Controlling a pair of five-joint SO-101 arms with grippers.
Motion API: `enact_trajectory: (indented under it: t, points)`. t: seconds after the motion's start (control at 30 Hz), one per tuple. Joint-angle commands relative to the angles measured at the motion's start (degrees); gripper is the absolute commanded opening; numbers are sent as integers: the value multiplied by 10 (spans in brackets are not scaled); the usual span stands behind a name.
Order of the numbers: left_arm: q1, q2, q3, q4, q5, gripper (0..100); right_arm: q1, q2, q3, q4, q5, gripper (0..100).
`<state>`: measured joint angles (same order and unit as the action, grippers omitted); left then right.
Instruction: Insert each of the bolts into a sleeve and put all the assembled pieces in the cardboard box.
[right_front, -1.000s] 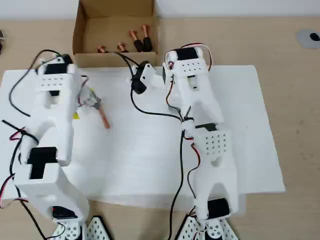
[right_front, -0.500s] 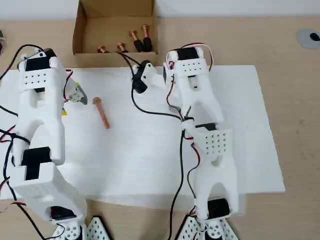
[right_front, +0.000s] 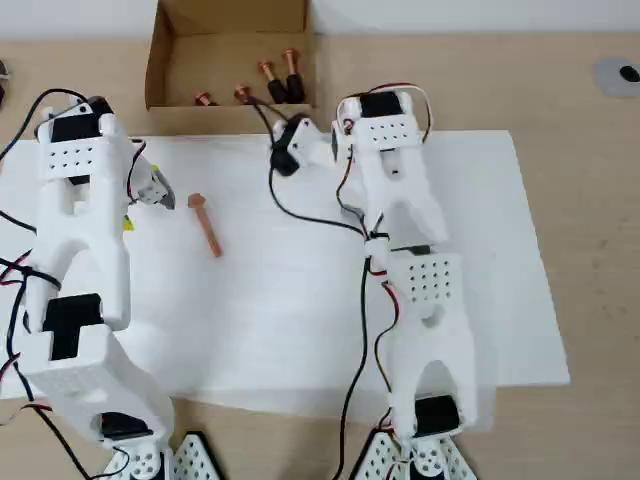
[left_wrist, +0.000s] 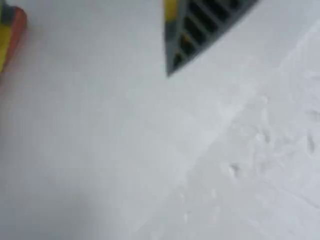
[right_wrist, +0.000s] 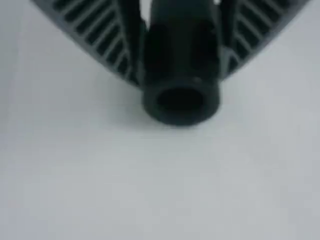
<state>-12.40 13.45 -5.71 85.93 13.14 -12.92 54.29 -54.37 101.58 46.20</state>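
Wood surface (right_front: 580, 150) under everything; white sheet (right_front: 290, 320) spread across most of it, both arms standing on the near edge; left arm (right_front: 80, 230) reaches up the sheet's left side, right arm (right_front: 410, 260) up the middle; box (right_front: 160, 70) open-topped on the bare surface just beyond the sheet's far edge, between the two arm tips and closer to the right one.

Left end effector (right_front: 155, 190) low over the sheet near its far left part; jaws spread wide, nothing between them, wrist view has just sheet under the tips.

Right end effector (right_front: 292, 152) at the sheet's far edge, just below the box's right corner; jaws closed around a black sleeve (right_wrist: 180, 45), open mouth of the sleeve poking out past the fingertips, hollow bore visible in the wrist view.

Bolt (right_front: 205, 225), copper, lying loose on the sheet just beside the left end effector, not touching it; head toward the box, shank angled back toward the near edge; well apart from the sleeve.

Four assembled pieces (right_front: 272, 82) inside the box along its near wall, copper heads showing; black sleeves plain on the two rightmost, can't tell on the other two.
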Motion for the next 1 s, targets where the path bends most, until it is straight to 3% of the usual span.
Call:
enact_trajectory:
  t: [0.0,0.3,0.6,0.8,0.97]
  points:
    - [17,-7,-26,0,-1,228,4,-23,-78,10,-28,11]
    - [26,-4,-22,-38,11,228,-31,-195,-58,10,-99,11]
    - [74,64,-11,-123,33,228,-54,-413,189,9,-127,11]
    - [118,124,-64,-92,56,228,-61,-551,293,8,-118,12]
    - [115,127,-93,-80,125,228,-58,-601,347,6,-99,12]
